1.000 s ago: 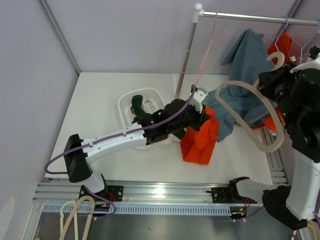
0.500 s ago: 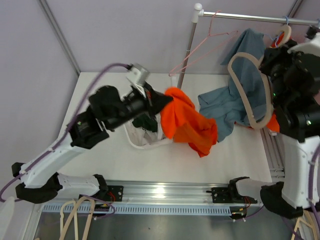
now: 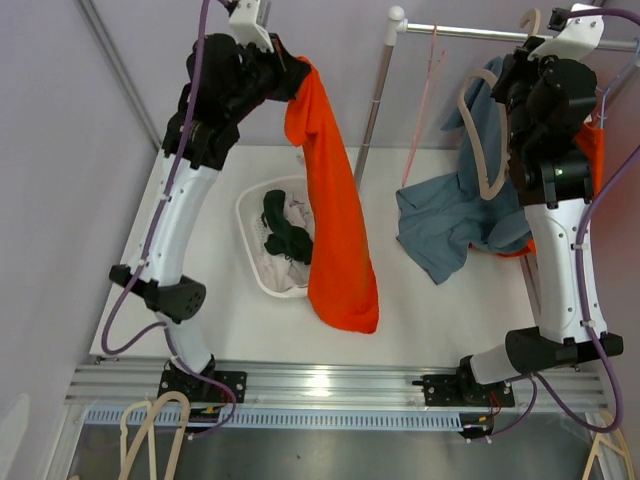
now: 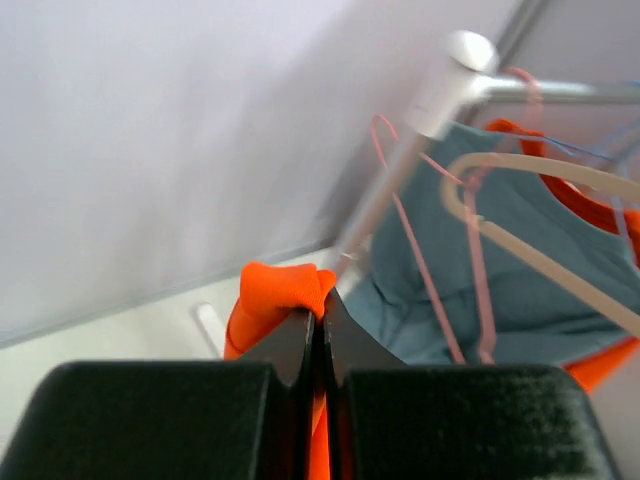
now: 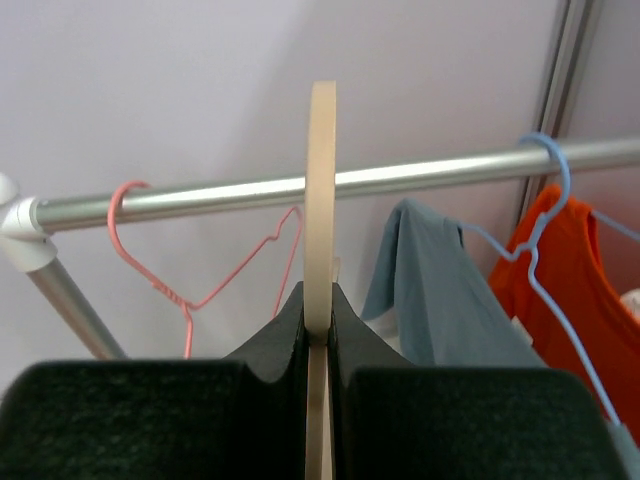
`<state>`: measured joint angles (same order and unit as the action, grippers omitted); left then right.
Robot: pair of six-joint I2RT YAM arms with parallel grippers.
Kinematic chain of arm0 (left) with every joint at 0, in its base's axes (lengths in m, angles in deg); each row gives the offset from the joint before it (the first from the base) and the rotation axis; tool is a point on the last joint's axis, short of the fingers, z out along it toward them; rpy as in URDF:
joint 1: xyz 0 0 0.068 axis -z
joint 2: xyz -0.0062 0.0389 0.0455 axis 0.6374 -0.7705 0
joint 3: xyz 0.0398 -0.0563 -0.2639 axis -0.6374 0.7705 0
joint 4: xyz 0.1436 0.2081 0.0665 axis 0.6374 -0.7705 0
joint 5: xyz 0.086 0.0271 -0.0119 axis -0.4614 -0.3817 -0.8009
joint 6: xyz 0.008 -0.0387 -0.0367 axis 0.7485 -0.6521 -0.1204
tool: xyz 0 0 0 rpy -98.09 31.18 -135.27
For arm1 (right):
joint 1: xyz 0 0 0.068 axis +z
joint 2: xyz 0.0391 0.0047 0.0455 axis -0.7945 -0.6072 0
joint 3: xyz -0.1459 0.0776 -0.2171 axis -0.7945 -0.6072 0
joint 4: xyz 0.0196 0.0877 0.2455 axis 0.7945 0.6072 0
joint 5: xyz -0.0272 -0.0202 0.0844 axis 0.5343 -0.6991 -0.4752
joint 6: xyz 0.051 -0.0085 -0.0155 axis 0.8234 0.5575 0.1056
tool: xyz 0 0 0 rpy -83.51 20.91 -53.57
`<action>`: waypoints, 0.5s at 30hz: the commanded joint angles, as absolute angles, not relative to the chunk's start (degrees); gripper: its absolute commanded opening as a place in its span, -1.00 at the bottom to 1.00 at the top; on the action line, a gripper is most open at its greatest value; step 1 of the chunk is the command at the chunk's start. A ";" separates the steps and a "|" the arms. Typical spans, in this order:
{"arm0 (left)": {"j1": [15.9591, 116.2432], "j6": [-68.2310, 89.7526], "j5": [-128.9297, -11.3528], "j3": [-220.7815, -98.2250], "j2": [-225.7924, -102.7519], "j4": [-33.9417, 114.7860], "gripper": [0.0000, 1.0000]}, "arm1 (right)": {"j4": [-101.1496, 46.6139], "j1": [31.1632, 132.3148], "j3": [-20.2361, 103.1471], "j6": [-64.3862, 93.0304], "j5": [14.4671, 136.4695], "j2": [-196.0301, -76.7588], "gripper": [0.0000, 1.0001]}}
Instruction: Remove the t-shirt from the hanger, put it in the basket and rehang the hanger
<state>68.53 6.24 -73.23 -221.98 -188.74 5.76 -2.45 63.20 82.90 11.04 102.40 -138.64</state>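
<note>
The left fingers (image 4: 312, 345) are pinching shut on a fold of the orange t-shirt (image 3: 335, 230), which is hanging long and limp above the desk (image 3: 200, 200), free between the basket (image 3: 250, 215) and the post (image 3: 375, 100). The right fingers (image 5: 303, 320) are clamping the beige hanger (image 5: 320, 200) beside the rail (image 5: 420, 177).

Plain orange t-shirt (image 3: 335, 230), beige hanger (image 5: 320, 200), grey-blue shirt (image 3: 445, 225), pink wire hanger (image 5: 187, 303), white basket (image 3: 245, 215)

Top external camera: mounted high behind the arm bases, angled down, covering the whole table (image 3: 440, 320) from afar. Left wrist camera sights past the left gripper (image 4: 318, 312), right wrist camera past the right gripper (image 5: 318, 305), both at close range. All three views share the rail (image 3: 480, 33) and pink hanger (image 4: 478, 270).
</note>
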 commanded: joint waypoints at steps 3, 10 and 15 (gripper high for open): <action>56.58 -0.23 -63.74 -235.89 -192.76 8.49 -0.99 | -13.18 60.09 84.38 7.15 96.30 -140.83 -1.00; 51.20 1.40 -70.19 -224.46 -186.44 14.22 -0.99 | -18.27 56.66 84.12 8.74 90.23 -144.52 -1.00; 51.20 7.38 -78.14 -208.44 -176.25 23.81 -0.99 | -19.17 55.95 85.17 10.58 86.81 -148.74 -1.00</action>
